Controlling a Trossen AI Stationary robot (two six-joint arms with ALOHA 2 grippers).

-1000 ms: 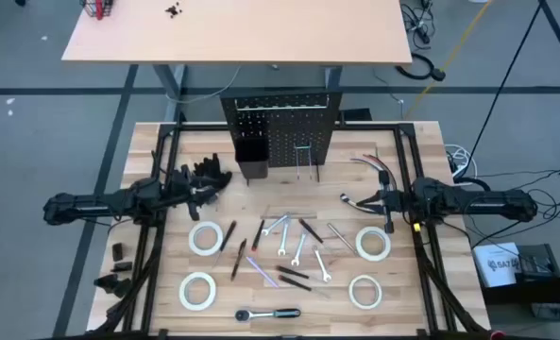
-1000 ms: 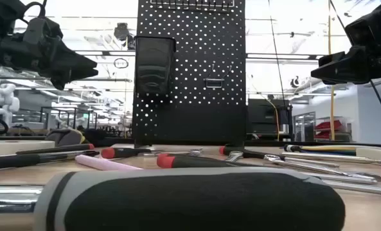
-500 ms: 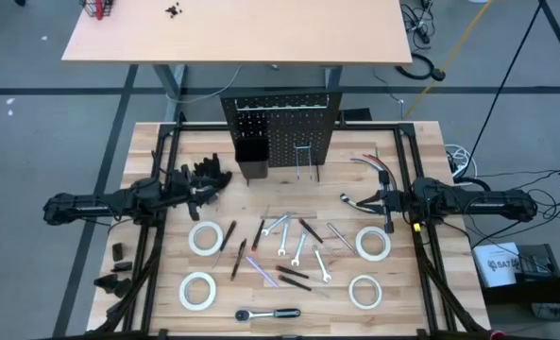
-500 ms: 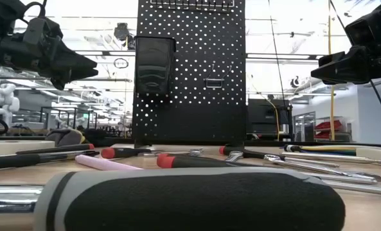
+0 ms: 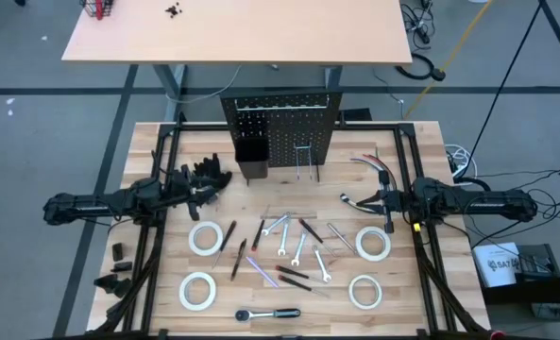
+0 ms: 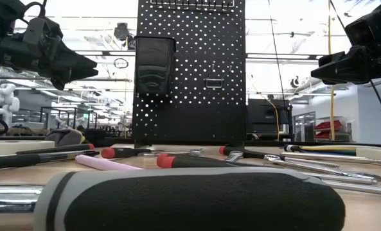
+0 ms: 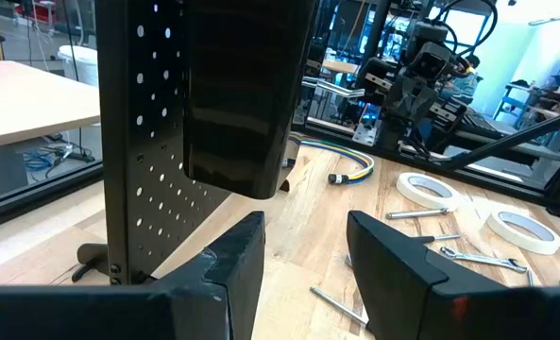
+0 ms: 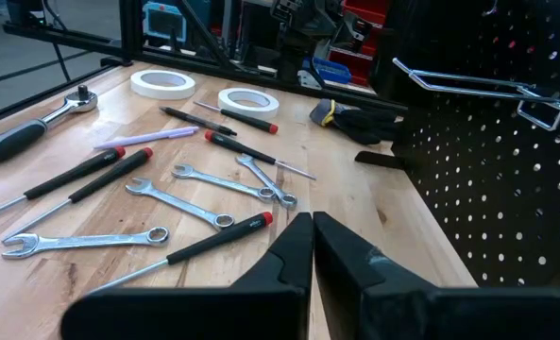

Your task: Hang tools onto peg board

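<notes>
The peg board (image 5: 280,137) stands upright at the table's far middle, with a black box bin (image 5: 251,156) and thin wire hooks (image 5: 308,165) on its face. In front of it, flat on the table, lie silver wrenches (image 5: 286,238), slim screwdrivers (image 5: 234,247), a black-handled ratchet (image 5: 268,314) and white tape rolls (image 5: 205,238) (image 5: 373,244). My left gripper (image 7: 303,250) hovers open at the table's left, pointing level toward the middle. At the table's right my right gripper (image 8: 313,241) hovers shut, above the tools. Neither holds anything.
Black gloves (image 5: 204,175) lie on the table just beyond my left gripper. Thin curved cables (image 5: 369,168) lie at the far right, near my right gripper. A black frame (image 5: 166,142) runs along the table's edges. A large tan tabletop (image 5: 232,33) stands behind the table.
</notes>
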